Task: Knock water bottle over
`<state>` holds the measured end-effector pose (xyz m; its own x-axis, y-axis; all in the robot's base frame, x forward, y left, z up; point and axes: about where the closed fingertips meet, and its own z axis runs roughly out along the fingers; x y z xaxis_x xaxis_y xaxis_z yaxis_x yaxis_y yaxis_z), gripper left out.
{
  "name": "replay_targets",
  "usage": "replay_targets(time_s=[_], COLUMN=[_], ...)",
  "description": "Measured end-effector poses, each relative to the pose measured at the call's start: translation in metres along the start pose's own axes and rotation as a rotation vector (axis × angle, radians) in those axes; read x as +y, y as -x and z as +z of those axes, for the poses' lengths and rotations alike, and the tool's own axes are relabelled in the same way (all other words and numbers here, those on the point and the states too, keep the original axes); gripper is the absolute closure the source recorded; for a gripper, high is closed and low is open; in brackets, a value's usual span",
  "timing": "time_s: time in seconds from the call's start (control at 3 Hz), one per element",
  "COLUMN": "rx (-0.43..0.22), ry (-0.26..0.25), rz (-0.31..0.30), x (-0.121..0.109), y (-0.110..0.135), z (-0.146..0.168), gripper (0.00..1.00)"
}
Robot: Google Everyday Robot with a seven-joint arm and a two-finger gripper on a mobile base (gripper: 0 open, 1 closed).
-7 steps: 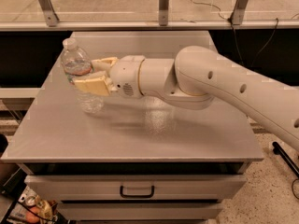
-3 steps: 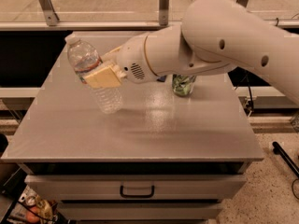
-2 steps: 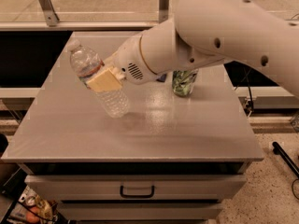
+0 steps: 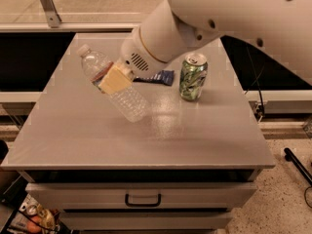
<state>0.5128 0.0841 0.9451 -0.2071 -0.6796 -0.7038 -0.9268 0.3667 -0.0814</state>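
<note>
The water bottle [image 4: 127, 101] is a clear ribbed bottle with a white cap and a red-and-white label. It is tilted steeply, cap up and to the left, base low over the grey table [image 4: 87, 140] left of centre. My gripper [image 4: 113, 78] is around the bottle at its label. One tan finger pad [image 4: 116, 80] lies across the front of the bottle and the other finger is hidden behind it. The white arm reaches in from the upper right.
A green soda can [image 4: 193, 77] stands upright right of the bottle, near the arm. A dark blue packet [image 4: 160, 77] lies flat between the arm and the can. A drawer with a handle [image 4: 143, 199] is below the table's front edge.
The bottle has gone from upright at the back left to steeply tilted nearer the table's middle, still in the gripper. The arm has swung up, uncovering the can and packet.
</note>
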Motion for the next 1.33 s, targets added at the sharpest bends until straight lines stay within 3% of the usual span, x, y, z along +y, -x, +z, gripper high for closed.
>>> replay_targets(time_s=[0.33, 1.0, 1.33], rx=[0.068, 0.161, 0.232], ry=[0.03, 0.145, 0.152], rz=[-0.002, -0.024, -0.048], x=[-0.003, -0.001, 0.005], y=[-0.003, -0.008, -0.011], z=[0.011, 0.063, 0.093], gripper=[1.0, 1.0, 1.0])
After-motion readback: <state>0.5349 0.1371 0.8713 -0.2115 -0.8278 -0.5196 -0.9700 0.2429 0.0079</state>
